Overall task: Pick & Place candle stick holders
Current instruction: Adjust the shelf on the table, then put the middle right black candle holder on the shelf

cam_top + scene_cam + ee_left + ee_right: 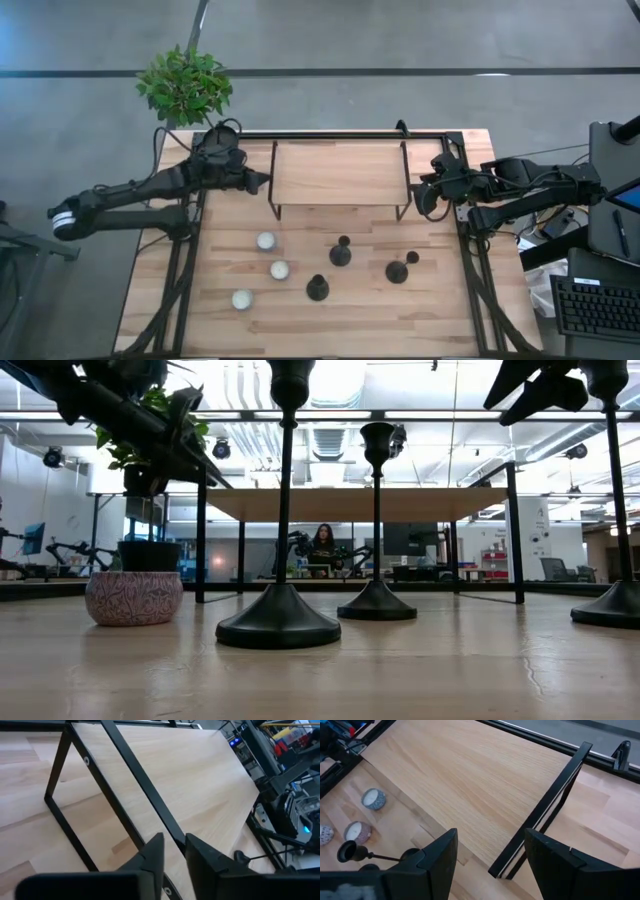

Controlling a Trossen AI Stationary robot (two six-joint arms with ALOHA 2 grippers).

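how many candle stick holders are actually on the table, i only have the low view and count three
Observer: Three in all, none hidden: the left holder, the middle holder and the right holder.
Operator: where are the arms, i just see bits up top
Observer: The left gripper is at the left end of the raised shelf, and the right gripper is at its right end.
Operator: is the right one holding anything
Observer: No. Its fingers are open and empty, over the shelf's end.
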